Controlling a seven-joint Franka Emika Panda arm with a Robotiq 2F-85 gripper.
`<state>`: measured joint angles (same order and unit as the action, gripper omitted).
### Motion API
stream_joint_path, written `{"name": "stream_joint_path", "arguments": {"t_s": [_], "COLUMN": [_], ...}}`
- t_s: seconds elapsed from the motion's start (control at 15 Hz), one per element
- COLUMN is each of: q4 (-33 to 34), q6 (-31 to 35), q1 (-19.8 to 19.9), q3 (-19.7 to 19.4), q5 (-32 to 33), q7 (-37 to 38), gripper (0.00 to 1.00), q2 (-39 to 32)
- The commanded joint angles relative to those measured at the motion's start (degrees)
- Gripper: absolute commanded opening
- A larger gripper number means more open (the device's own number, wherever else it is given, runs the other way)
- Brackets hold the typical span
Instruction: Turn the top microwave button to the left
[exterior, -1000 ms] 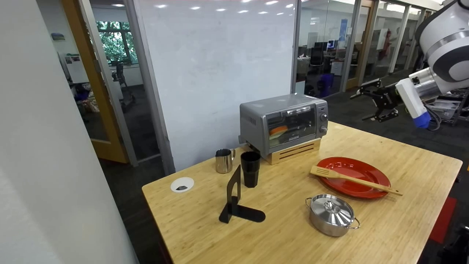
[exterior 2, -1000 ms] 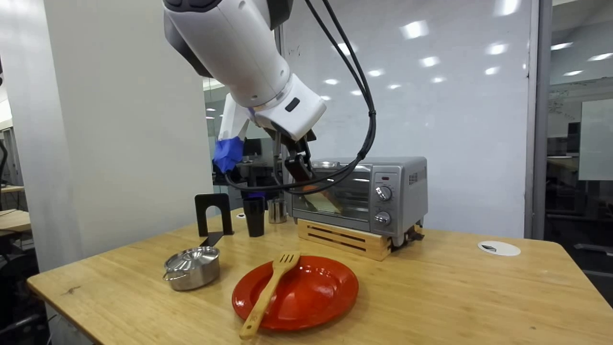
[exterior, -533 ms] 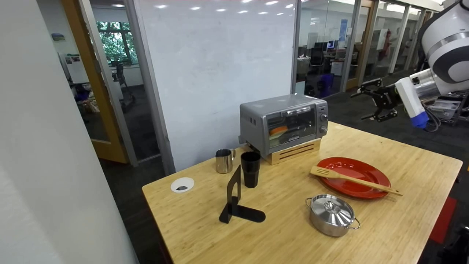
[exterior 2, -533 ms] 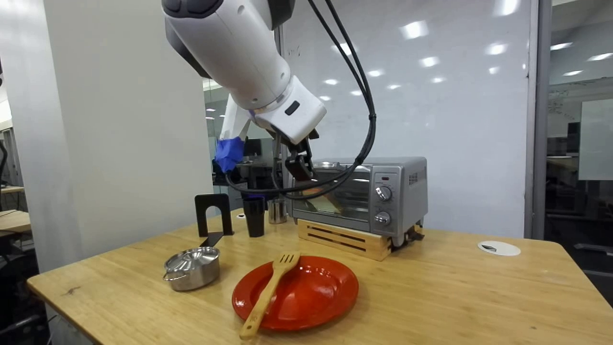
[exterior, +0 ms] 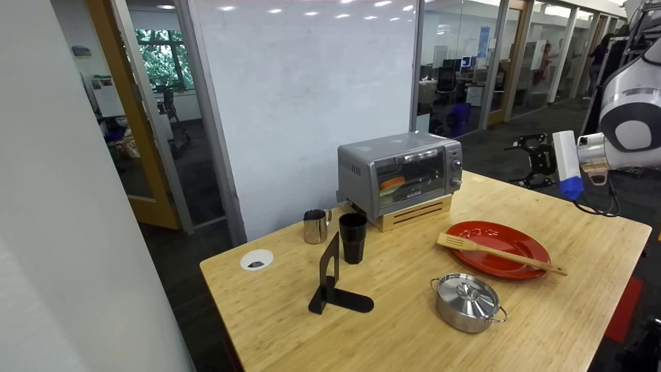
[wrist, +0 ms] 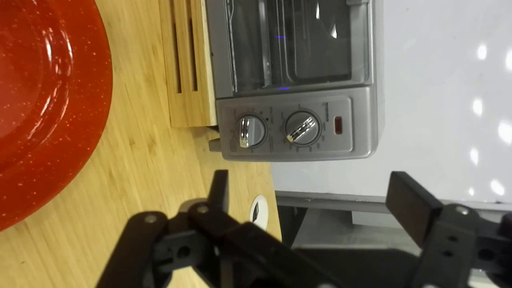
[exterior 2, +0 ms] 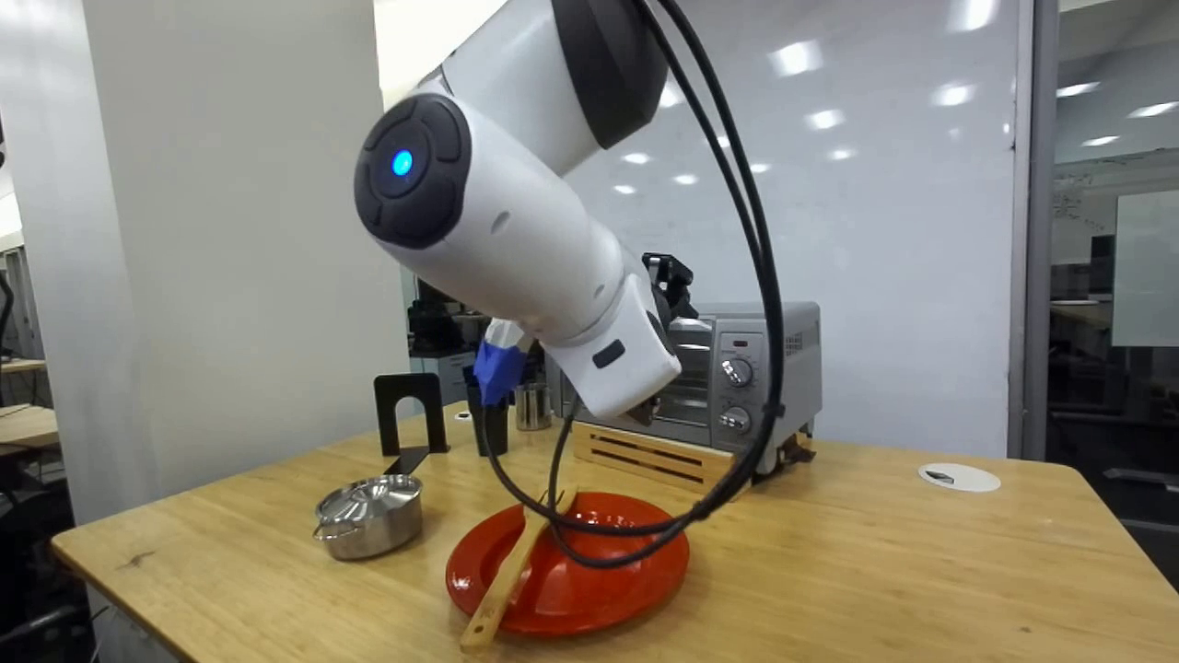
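- Lowered the gripper [exterior: 510, 165] since 0.5 s ago, bringing it nearer level.
- Dropped the arm [exterior 2: 530, 239] in an exterior view, baring a blue light [exterior 2: 402, 163].
- Hung 2 black cables [exterior 2: 772, 368] in front of the red plate [exterior 2: 599, 599].
- Brought the blue wrap [exterior 2: 500, 371] down in front of the black cup [exterior 2: 499, 433].
- Hid more of the oven [exterior 2: 732, 394].

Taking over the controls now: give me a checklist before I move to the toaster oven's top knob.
1. Gripper open with nothing in it: ok.
2. Top knob unobstructed in the wrist view: ok.
3. Gripper at the top knob: not ok, they are apart.
4. Top knob's setting: cannot tell, too small to read.
5. Arm cables clear of red plate: cannot tell, they overlap in an exterior view.
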<state>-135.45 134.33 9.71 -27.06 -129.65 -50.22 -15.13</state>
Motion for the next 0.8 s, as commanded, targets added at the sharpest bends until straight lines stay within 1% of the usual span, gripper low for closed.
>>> {"name": "stream_joint_path", "arguments": {"t_s": [0.0, 0.2, 0.4, 0.73], "q4": [3.80, 5.14, 6.89, 10.18], "q6": [-3.99, -5.84, -6.68, -7.40], "q1": [3.16, 3.26, 2.95, 3.22], "q3": [3.23, 4.89, 6.21, 6.83], "q5": [-6.47, -9.62, -11.16, -12.45], "q7": [3.97, 10.07, 16.43, 25.63], "gripper": [1.00, 1.00, 1.00, 1.00], "q2": [-5.94, -8.37, -9.74, -10.65]}}
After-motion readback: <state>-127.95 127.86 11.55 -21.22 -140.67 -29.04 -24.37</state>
